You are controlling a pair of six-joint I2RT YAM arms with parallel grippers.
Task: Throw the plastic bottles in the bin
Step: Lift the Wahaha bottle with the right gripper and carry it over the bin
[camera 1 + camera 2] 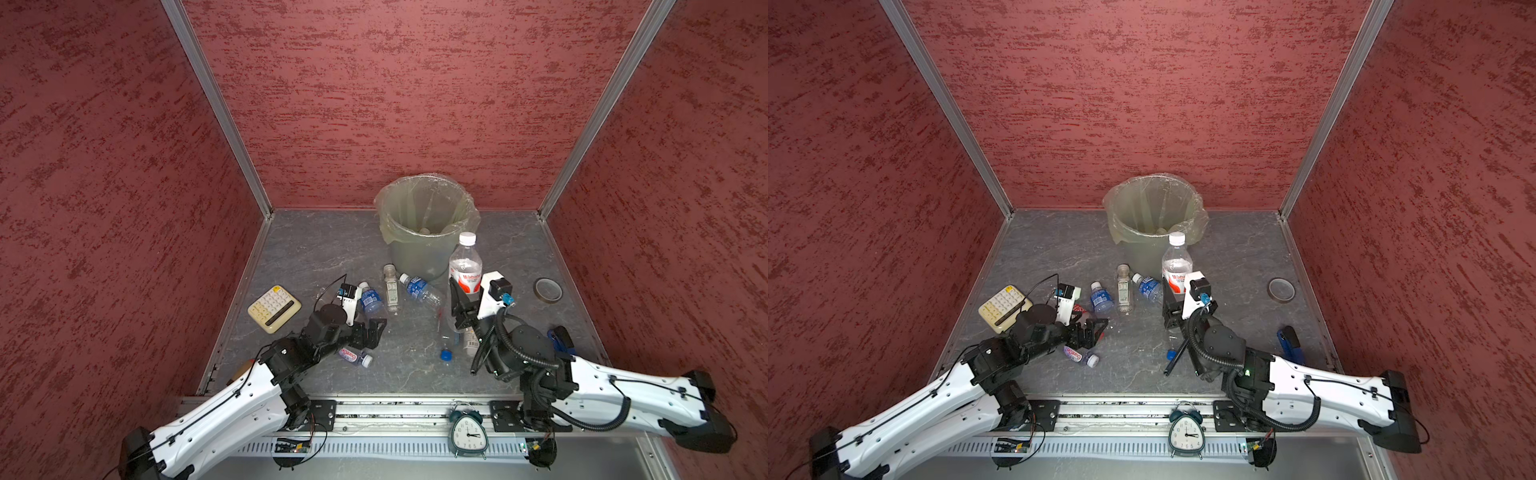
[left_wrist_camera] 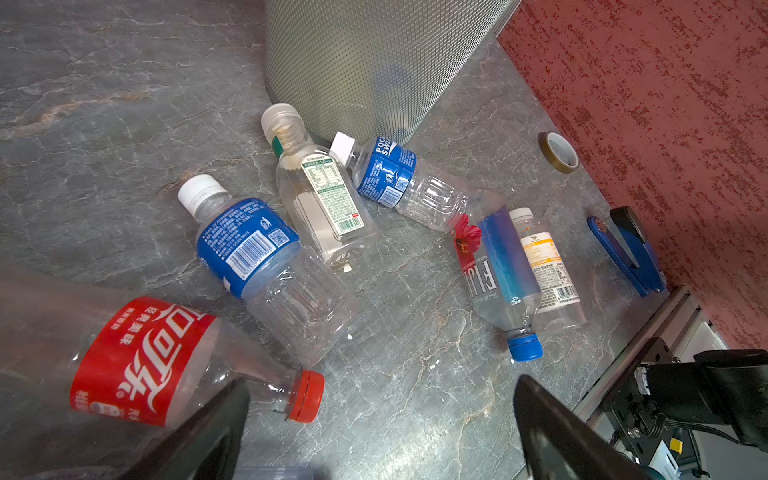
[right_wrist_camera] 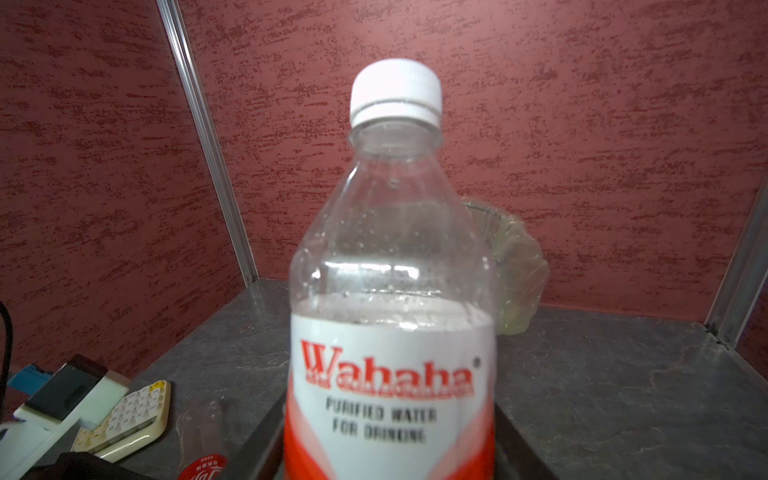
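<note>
Plastic bottles [image 2: 266, 257]: seven lying, one gripped; one bin [image 1: 415, 249].

Three walls [image 1: 415, 91] of rough, mottled dark-red plaster close in a grey, marble-veined worktop [image 1: 316, 245]. Silvery metal posts [image 1: 218, 108] run up the two back corners, and a metal rail [image 1: 399, 409] edges the front. The light is soft and even across walls and worktop.

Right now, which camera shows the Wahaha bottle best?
The right wrist view: the Wahaha bottle fills it, label readable. Both top views show it small, in the right gripper; the left wrist view misses it.
</note>
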